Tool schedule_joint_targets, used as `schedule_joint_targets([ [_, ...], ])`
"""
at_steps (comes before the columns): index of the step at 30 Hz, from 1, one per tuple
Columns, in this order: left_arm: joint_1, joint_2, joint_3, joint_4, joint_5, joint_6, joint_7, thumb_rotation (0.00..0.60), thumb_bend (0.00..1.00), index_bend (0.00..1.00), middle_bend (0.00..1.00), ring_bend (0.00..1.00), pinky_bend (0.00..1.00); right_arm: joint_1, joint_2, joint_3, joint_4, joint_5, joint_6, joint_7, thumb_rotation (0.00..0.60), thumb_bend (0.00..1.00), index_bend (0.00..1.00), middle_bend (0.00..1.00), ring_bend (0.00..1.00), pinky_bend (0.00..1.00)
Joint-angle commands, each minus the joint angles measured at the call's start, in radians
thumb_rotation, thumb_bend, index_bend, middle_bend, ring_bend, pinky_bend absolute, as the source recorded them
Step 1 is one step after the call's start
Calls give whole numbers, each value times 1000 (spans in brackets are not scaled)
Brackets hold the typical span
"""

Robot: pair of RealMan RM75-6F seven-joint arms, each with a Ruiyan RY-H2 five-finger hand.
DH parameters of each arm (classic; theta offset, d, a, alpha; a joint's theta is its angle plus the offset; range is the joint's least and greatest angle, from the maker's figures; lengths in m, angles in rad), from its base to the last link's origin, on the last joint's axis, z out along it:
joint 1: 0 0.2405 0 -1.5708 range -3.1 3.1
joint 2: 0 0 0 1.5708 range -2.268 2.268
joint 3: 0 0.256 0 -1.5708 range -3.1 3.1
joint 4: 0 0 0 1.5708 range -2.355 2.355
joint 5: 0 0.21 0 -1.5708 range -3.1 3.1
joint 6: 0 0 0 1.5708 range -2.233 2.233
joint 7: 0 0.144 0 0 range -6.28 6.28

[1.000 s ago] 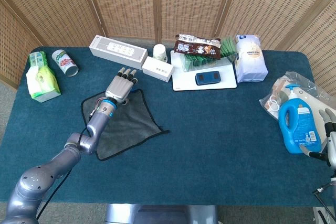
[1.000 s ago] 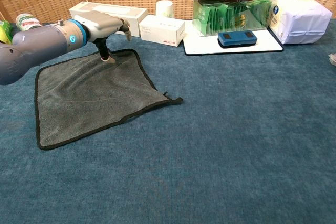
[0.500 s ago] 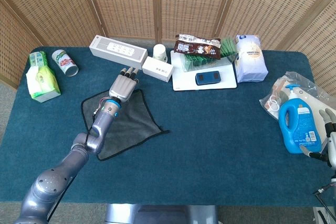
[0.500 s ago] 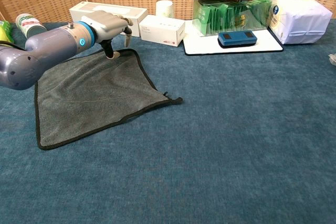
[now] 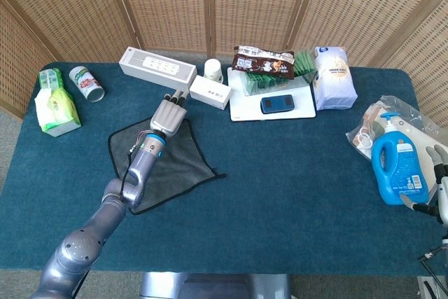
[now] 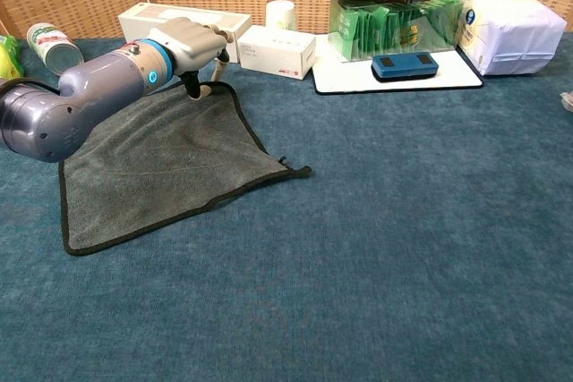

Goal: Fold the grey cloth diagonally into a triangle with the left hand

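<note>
Grey cloth (image 5: 166,164) (image 6: 152,167) with black edging lies flat, unfolded, on the table.

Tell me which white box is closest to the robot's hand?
The small white box, just right of the left hand. The long white box sits farther back toward the screen.

Along the back of the counter (image 5: 280,194) we saw a long white box (image 5: 157,68), a small white box (image 5: 210,92) and a paper cup (image 5: 213,69). A white tray (image 5: 245,108) carried a blue whiteboard eraser. A blue bottle (image 5: 397,170) stood far right, green tissues (image 5: 55,106) and a can (image 5: 87,83) far left.
</note>
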Motion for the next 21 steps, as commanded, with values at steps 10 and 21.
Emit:
schedule_joint_targets([
  [10,1,-7,0,20,4,1,12,600,558,607,0,57,273,-1,4,-3,-4,-9,-1,13,600,0,0,0,0,0],
  [21,41,42,18,-45,33,79,-46,600,567,650,0,69,273,1,2,-7,-3,-13,-7,11,600,0,0,0,0,0],
])
